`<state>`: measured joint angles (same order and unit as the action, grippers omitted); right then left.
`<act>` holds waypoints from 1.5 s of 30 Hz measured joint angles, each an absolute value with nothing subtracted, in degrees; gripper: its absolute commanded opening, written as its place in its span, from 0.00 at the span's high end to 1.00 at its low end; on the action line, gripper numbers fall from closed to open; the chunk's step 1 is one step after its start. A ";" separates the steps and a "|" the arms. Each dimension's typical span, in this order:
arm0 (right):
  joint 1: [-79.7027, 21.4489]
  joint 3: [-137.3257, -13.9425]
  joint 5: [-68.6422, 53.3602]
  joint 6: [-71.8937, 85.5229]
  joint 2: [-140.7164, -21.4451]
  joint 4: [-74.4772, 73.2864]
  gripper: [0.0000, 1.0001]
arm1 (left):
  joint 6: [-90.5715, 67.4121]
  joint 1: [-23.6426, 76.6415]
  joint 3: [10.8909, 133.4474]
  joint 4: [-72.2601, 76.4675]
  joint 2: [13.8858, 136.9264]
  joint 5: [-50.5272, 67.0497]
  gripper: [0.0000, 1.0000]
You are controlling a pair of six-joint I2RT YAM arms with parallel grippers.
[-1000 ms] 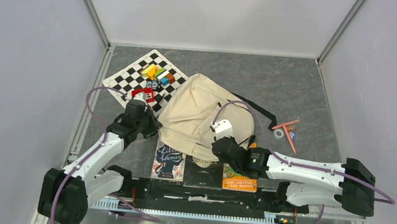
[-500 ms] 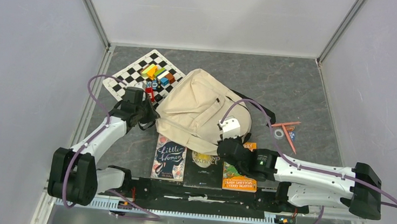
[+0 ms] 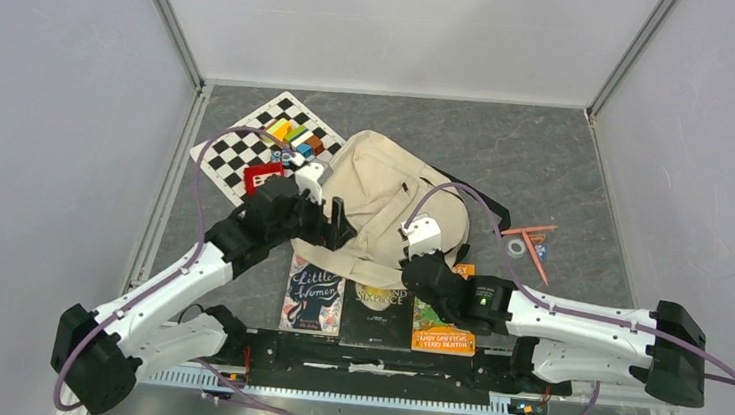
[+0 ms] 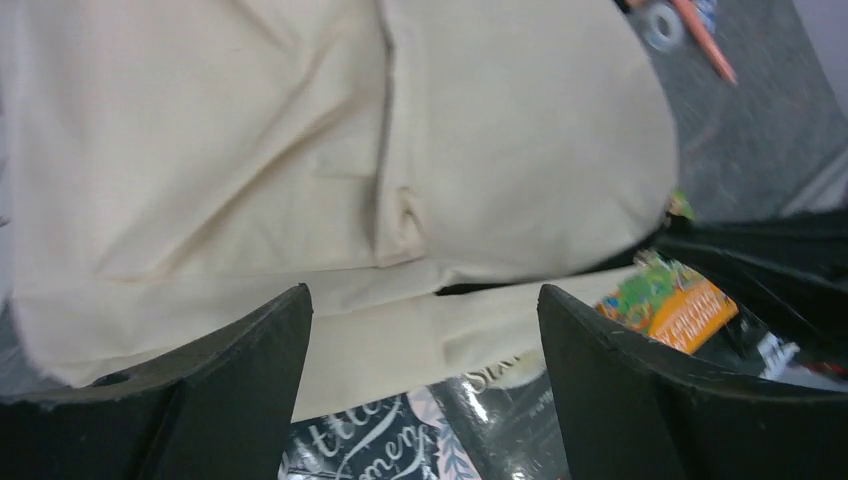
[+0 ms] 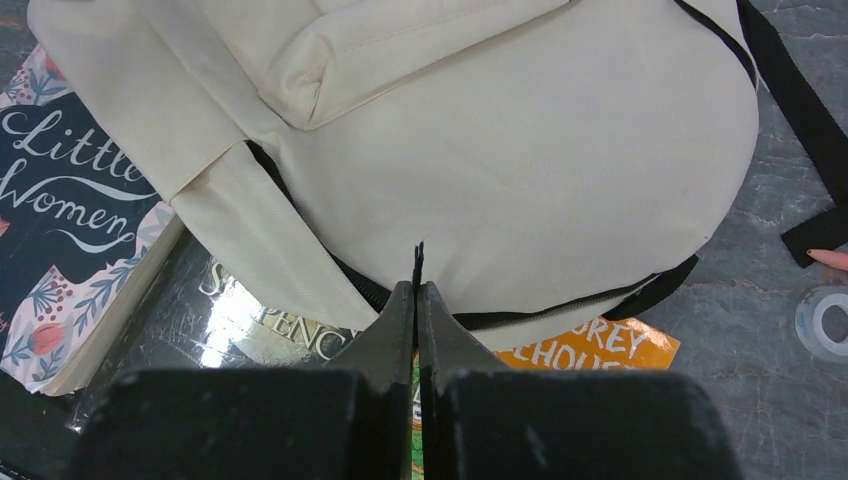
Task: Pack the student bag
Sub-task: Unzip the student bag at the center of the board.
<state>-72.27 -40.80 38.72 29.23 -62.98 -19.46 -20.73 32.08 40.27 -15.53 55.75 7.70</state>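
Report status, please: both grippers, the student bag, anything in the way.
Left gripper open, over the student bag. Right gripper shut on a thin black tab at its zipper. Bag's near edge covers three books.

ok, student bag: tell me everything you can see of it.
The student bag is cream canvas with black straps and zipper trim, lying slumped mid-table. Its near edge drapes over three books. The zipper there looks partly open. The right end effector is shut on a black tab at that zipper; the open left end effector hangs over the fabric.
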 measured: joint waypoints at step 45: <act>-71.33 -38.00 39.57 33.17 -59.66 -17.78 1.00 | -7.44 57.80 36.38 13.65 78.39 10.83 0.98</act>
<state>-71.33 -38.00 39.57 33.17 -59.66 -17.78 -7.44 57.80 36.38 13.65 78.39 10.83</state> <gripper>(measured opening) 0.006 0.116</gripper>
